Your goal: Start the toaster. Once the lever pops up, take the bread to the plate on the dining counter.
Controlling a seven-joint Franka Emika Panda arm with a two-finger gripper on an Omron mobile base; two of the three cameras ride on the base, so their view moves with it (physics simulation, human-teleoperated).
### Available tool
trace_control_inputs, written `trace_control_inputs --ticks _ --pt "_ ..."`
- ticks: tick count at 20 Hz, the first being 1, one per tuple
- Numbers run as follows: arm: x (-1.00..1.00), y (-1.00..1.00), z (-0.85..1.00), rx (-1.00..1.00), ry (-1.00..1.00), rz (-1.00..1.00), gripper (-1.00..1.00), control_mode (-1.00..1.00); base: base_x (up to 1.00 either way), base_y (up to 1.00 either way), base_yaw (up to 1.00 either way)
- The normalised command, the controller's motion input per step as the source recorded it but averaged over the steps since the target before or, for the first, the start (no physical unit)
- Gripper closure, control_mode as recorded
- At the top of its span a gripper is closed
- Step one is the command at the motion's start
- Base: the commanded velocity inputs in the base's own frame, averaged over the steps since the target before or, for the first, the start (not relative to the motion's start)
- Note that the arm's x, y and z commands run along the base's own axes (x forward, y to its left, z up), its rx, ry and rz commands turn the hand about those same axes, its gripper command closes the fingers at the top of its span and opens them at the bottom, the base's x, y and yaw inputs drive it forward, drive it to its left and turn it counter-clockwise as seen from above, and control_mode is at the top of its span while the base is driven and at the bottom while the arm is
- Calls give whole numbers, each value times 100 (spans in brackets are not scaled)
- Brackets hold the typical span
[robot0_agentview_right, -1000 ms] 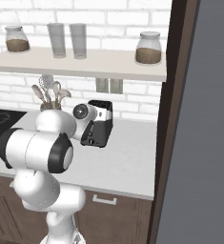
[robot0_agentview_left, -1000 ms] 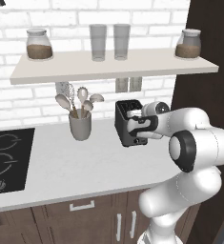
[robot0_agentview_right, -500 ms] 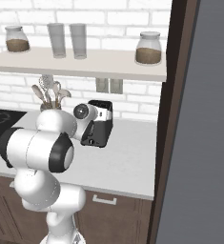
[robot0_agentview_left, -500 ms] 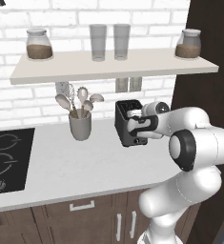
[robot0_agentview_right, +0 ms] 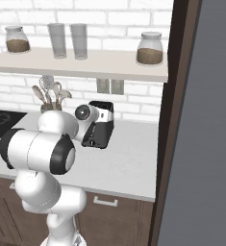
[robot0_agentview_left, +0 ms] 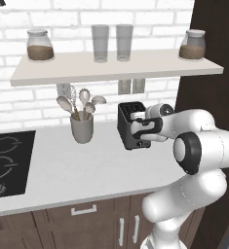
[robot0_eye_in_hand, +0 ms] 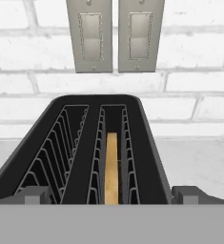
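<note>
Rises from the base, bends at a dark elbow joint and reaches forward along the counter, forearm roughly level. Ends in the gripper point(robot0_eye_in_hand: 111, 195), jaws spread wide apart, one fingertip point(robot0_eye_in_hand: 33, 195) near each lower corner of the hand view. Holds nothing.

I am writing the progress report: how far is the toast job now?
Early. Done: the bread sits in the right slot of the toaster. In hand: the open claw hovers at the toaster, holding nothing. Left: start toasting, then carry the bread to the plate.
</note>
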Motion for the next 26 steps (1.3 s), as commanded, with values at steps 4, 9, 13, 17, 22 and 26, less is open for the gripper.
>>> trace_control_inputs --ticks 4,9,13,17,22,26 --pt "0 0 0 0 0 0 -100 -100 0 0 0" --pt "0 0 0 0 0 0 -100 -100 0 0 0" --pt "0 0 0 0 0 0 -100 -100 0 0 0" --pt "0 0 0 0 0 0 -100 -100 0 0 0" --pt "0 0 0 0 0 0 -100 -100 0 0 0" --pt "0 0 0 0 0 0 -100 -100 0 0 0"
